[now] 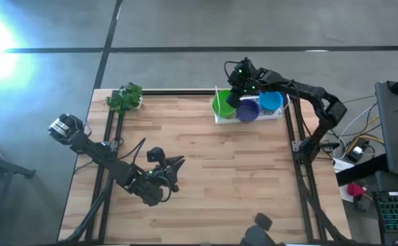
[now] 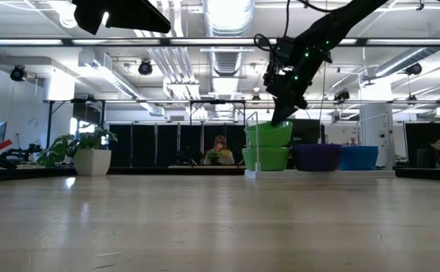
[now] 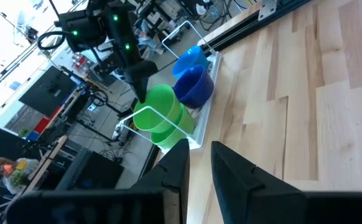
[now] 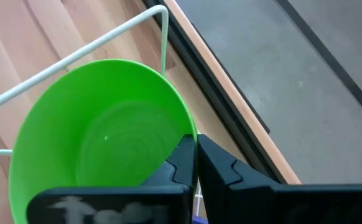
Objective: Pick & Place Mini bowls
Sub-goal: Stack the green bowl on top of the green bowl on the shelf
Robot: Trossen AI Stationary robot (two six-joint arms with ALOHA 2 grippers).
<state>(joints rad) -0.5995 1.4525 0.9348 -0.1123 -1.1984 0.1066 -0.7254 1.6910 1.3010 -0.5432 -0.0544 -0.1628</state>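
Green plastic mini bowl atop green stack, white rack, table's 1 o'clock. Right gripper pinches its rim shut. Thin, light, slick, likely flexes: hold rim. Left gripper parted, empty, 9 o'clock.

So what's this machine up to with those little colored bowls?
The right arm's claw is pinched shut on the rim of a bright green mini bowl, holding it above a second green bowl in a white wire rack at the table's far edge. A purple bowl and a blue bowl sit beside them. The left arm's claw waits nearer the middle, holding nothing.
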